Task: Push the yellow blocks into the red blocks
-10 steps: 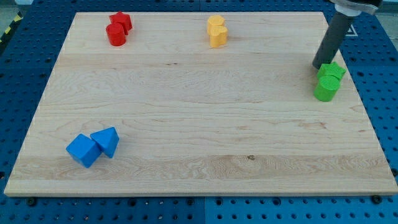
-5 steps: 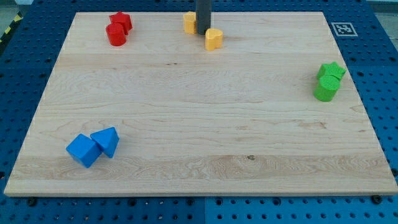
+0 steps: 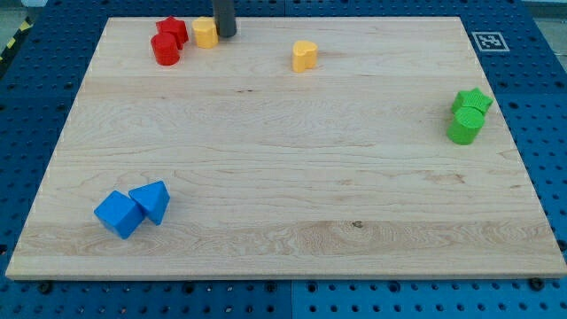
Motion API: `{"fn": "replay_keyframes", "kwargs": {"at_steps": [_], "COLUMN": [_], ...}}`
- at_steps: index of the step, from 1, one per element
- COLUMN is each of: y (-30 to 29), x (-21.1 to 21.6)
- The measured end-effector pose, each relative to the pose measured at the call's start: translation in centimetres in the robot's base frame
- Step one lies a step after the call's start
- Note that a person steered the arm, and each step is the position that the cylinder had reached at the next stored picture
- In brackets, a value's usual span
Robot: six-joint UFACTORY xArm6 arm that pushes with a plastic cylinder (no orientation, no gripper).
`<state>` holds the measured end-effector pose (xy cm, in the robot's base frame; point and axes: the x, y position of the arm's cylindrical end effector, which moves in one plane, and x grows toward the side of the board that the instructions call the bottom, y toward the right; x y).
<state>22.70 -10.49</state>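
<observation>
Two red blocks sit at the view's top left: a red star (image 3: 174,29) and a red cylinder (image 3: 164,50), touching each other. One yellow block (image 3: 205,32) lies just right of the red star, close to it or touching. My tip (image 3: 225,35) stands right against that yellow block's right side. A second yellow block, heart-shaped (image 3: 304,55), lies alone further right, well apart from my tip.
A green star (image 3: 473,100) and a green cylinder (image 3: 464,127) sit together at the view's right edge. A blue cube (image 3: 119,213) and a blue triangular block (image 3: 151,200) sit at the bottom left. The wooden board (image 3: 283,177) lies on a blue perforated table.
My tip came from the green blocks to the yellow pair, split them, and slid left, pushing one yellow block up to the red star. The heart-shaped yellow block stayed behind.
</observation>
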Motion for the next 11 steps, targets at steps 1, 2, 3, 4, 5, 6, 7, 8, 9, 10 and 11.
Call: {"fn": "replay_keyframes", "kwargs": {"at_steps": [1,2,3,4,5,6,7,8,9,10,11], "y": [0.7,5.6,13.4,20.2,22.3,18.4,10.3,6.1,6.1,6.6,5.6], "x": [-0.3,-0.3,0.0,2.7,6.8,7.6,6.7,6.5,6.4,5.0,4.4]}}
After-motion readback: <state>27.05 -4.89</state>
